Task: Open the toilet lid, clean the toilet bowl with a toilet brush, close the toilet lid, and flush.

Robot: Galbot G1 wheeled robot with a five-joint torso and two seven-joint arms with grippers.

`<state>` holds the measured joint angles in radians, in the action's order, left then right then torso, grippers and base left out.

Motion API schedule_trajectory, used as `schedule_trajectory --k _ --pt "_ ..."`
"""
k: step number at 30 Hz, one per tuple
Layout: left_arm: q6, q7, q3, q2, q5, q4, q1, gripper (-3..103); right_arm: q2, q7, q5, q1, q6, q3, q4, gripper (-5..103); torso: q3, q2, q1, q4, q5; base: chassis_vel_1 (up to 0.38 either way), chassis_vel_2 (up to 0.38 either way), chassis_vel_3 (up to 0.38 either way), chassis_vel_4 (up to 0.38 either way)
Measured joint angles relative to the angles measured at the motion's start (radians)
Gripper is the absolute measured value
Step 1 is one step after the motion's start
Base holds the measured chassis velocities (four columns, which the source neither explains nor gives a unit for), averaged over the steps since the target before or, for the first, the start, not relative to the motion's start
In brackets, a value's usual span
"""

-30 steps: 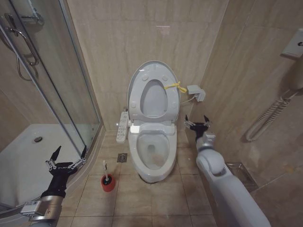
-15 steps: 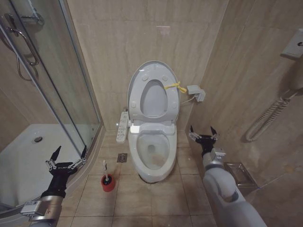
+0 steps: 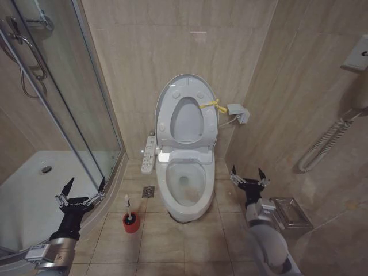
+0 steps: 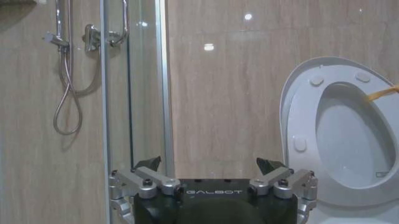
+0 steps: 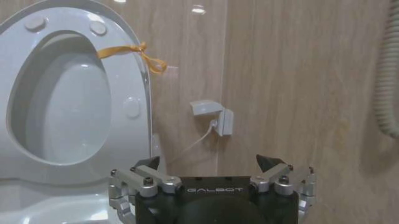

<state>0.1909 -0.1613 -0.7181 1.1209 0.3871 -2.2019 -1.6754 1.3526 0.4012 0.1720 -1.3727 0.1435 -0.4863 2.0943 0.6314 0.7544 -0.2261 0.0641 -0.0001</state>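
While the toilet lid [image 3: 187,115] stands raised against the back wall at centre frame, with the seat ring up against it and a yellow strap [image 3: 213,106] tied at its right edge, the toilet bowl [image 3: 185,187] lies open just below it. A control panel [image 3: 149,154] juts from the bowl's left side and a floor drain [image 3: 148,191] sits on the tiles nearby. Lower left of centre, the toilet brush [image 3: 129,209] stands upright in its red holder [image 3: 131,223] on the floor, between the bowl and the curved shower tray [image 3: 34,195]. Glass shower doors [image 3: 63,86] fill the upper left. The left gripper [image 3: 80,192] hangs at lower left with its fingers spread wide, gripping nothing, just beside the shower's edge and near the brush. The right gripper [image 3: 248,177] hangs right of the bowl, fingers also spread wide and empty, close to a metal tray-like holder on the right wall. A small wall socket [image 3: 238,111] with a cord sits right of the lid
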Motion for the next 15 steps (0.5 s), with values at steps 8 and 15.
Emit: schedule_trajectory --k 8,15 --pt "0.000 0.000 0.000 0.000 0.000 0.000 0.000 100 0.045 -0.032 -0.019 -0.070 -0.015 -0.018 0.059 100 0.000 0.000 0.000 0.0000 0.0000 0.000 0.000 0.000 0.000" --pt "0.000 0.000 0.000 0.000 0.000 0.000 0.000 100 0.072 -0.061 -0.044 -0.095 -0.020 -0.010 0.083 100 0.000 0.000 0.000 0.0000 0.0000 0.000 0.000 0.000 0.000"
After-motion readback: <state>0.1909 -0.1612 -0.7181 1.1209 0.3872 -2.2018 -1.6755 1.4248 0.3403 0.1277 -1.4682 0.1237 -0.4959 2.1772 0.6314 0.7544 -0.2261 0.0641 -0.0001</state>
